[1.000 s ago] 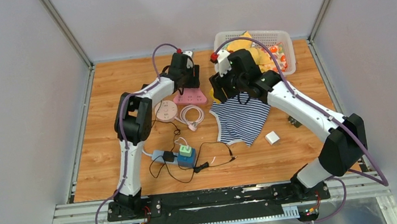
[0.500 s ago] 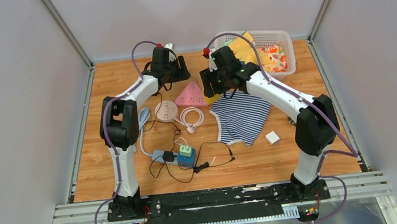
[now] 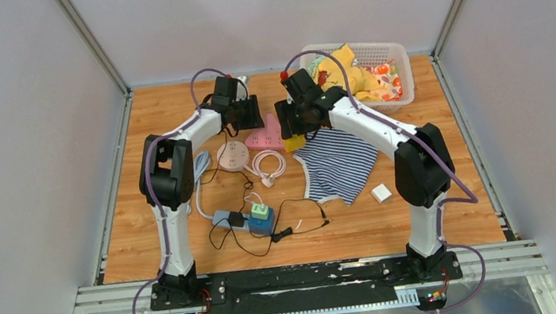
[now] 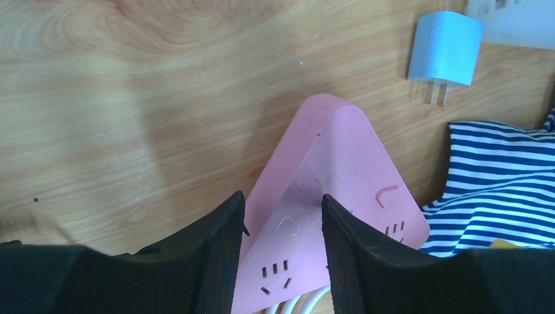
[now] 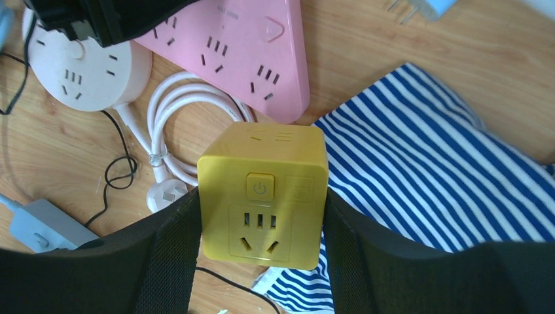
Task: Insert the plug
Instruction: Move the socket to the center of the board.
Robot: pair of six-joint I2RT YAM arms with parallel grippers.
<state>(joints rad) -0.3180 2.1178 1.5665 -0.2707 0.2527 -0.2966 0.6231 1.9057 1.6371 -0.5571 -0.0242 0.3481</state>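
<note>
My right gripper (image 5: 262,193) is shut on a yellow cube socket (image 5: 262,196), its button and pin holes facing the camera, held above the edge of a striped cloth (image 5: 425,170). A pink triangular power strip (image 4: 340,170) lies flat on the wood. My left gripper (image 4: 282,198) hovers open over one of its corners, the strip's face showing between the jaws. In the top view the left gripper (image 3: 247,117) and the right gripper (image 3: 293,133) stand close together over the pink strip (image 3: 264,137). A white plug (image 5: 163,193) on a coiled cable lies beside a round socket (image 5: 85,72).
A pale blue charger (image 4: 445,49) lies beyond the pink strip. A grey-blue power strip (image 3: 258,217) with a green adapter and black wires sits nearer the bases. A small white adapter (image 3: 381,193) lies at right. A white basket (image 3: 394,54) of toys stands at the back right.
Both grippers have shifted left and lower; the right one carried the yellow cube toward the pink strip. The left gripper swung off the strip and came back over its corner.
</note>
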